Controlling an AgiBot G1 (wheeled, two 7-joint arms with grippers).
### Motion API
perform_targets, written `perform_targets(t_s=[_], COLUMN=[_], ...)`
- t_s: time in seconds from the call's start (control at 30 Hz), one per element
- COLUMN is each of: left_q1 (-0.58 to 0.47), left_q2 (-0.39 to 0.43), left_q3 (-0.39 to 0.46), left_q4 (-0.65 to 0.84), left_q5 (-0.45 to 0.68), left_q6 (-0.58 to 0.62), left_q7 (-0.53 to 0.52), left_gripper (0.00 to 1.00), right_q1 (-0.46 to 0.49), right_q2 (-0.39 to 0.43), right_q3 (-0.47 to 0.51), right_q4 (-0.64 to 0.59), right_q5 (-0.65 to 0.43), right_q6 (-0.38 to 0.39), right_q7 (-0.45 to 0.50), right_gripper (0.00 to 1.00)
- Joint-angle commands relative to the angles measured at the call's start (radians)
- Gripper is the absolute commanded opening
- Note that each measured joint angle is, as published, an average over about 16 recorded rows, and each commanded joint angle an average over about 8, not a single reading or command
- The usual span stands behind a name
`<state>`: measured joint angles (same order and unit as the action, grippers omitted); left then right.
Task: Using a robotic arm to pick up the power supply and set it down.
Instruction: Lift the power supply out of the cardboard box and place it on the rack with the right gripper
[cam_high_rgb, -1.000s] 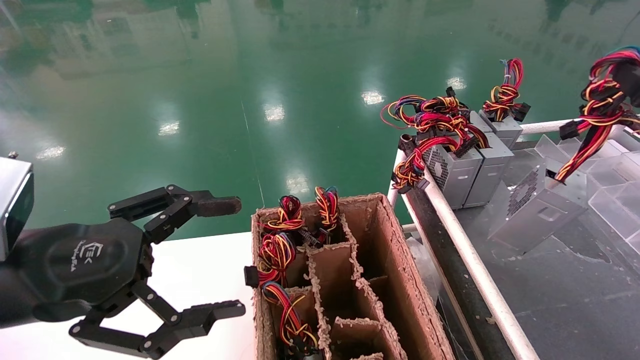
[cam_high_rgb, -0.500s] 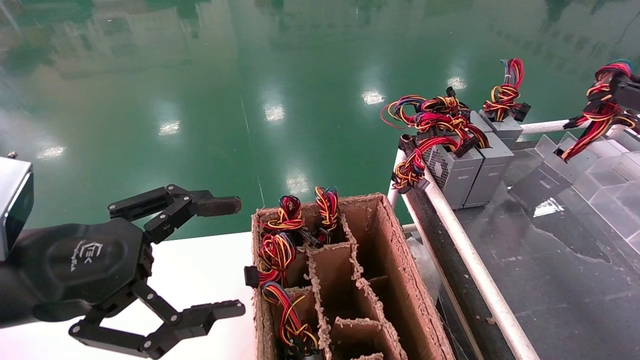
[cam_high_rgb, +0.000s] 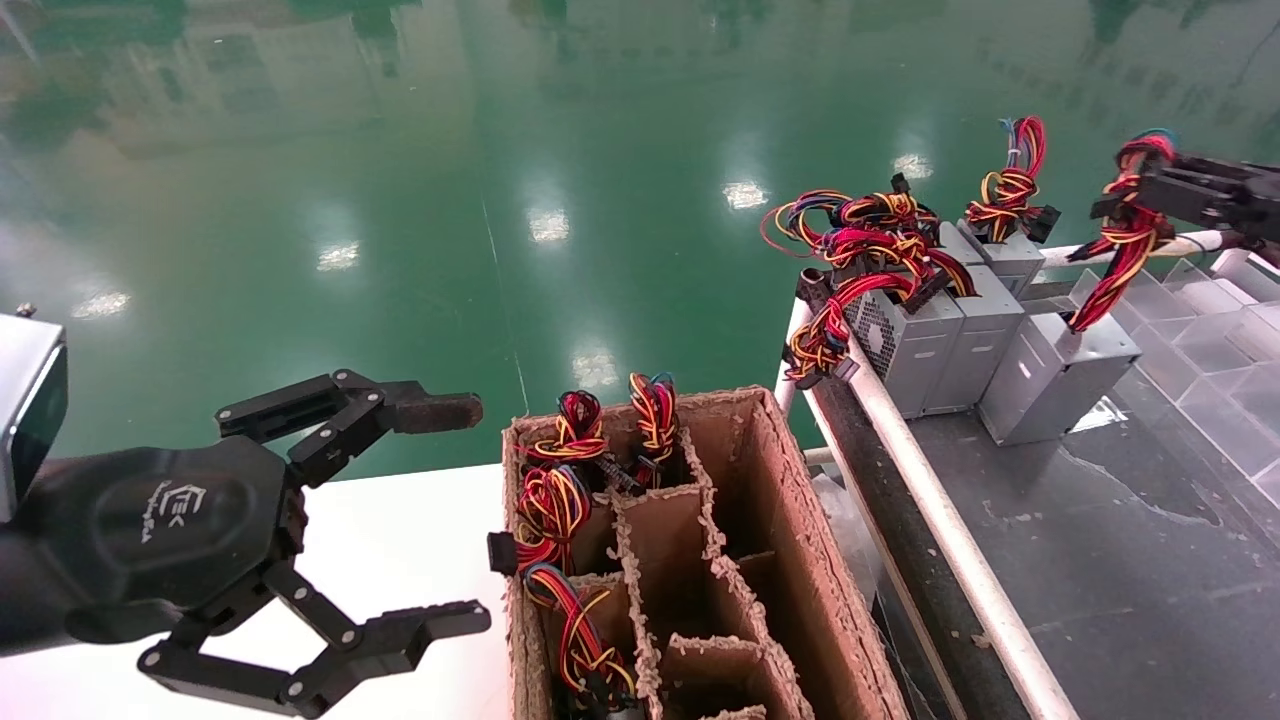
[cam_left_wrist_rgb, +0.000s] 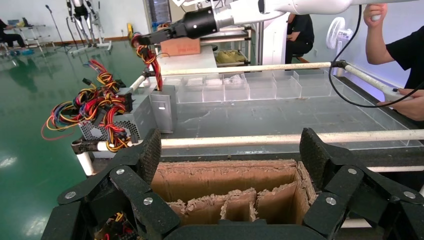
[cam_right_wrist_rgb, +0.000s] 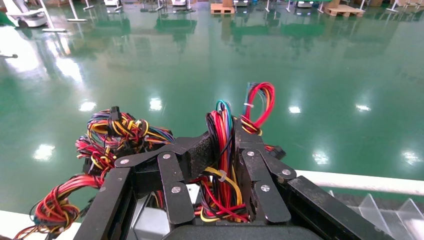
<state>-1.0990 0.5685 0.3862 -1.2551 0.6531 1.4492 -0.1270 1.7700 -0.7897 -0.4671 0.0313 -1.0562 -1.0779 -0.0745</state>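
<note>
The right gripper is clamped on the power supply's wires, which might slip and drop it.

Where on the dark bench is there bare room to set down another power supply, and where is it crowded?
Bare: the dark bench top nearer the robot than the power supply the right gripper holds by its wires, between the white rail and clear trays. Crowded: the far corner, with the standing units and wire bundles.
</note>
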Motion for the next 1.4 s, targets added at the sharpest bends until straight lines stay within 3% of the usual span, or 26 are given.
perform_targets(t_s=[0.03, 1.07, 1.1, 1.33, 1.37, 1.4], left_q1=[0.000, 0.000, 0.000, 0.000, 0.000, 0.000], left_q2=[0.000, 0.000, 0.000, 0.000, 0.000, 0.000], left_q3=[0.000, 0.000, 0.000, 0.000, 0.000, 0.000], left_q4=[0.000, 0.000, 0.000, 0.000, 0.000, 0.000], left_q5=[0.000, 0.000, 0.000, 0.000, 0.000, 0.000], left_q6=[0.000, 0.000, 0.000, 0.000, 0.000, 0.000], left_q7=[0.000, 0.000, 0.000, 0.000, 0.000, 0.000], left_gripper=[1.00, 1.00, 1.00, 1.00, 1.00, 1.00], right_q1=[0.005, 0.057, 0.055, 0.044, 0.044, 0.044], right_q2=[-0.018, -0.155, -0.157, -0.152, -0.150, -0.147], right_q3=[-0.005, -0.026, -0.026, -0.025, -0.024, -0.023], right_q4=[-0.004, -0.028, -0.029, -0.033, -0.033, -0.032], right_q5=[-0.007, -0.038, -0.038, -0.036, -0.035, -0.033], right_q6=[0.017, 0.151, 0.153, 0.148, 0.144, 0.140], right_q7=[-0.003, -0.033, -0.033, -0.036, -0.036, -0.035], right_gripper=[0.00, 0.00, 0.06, 0.93, 1.00, 1.00])
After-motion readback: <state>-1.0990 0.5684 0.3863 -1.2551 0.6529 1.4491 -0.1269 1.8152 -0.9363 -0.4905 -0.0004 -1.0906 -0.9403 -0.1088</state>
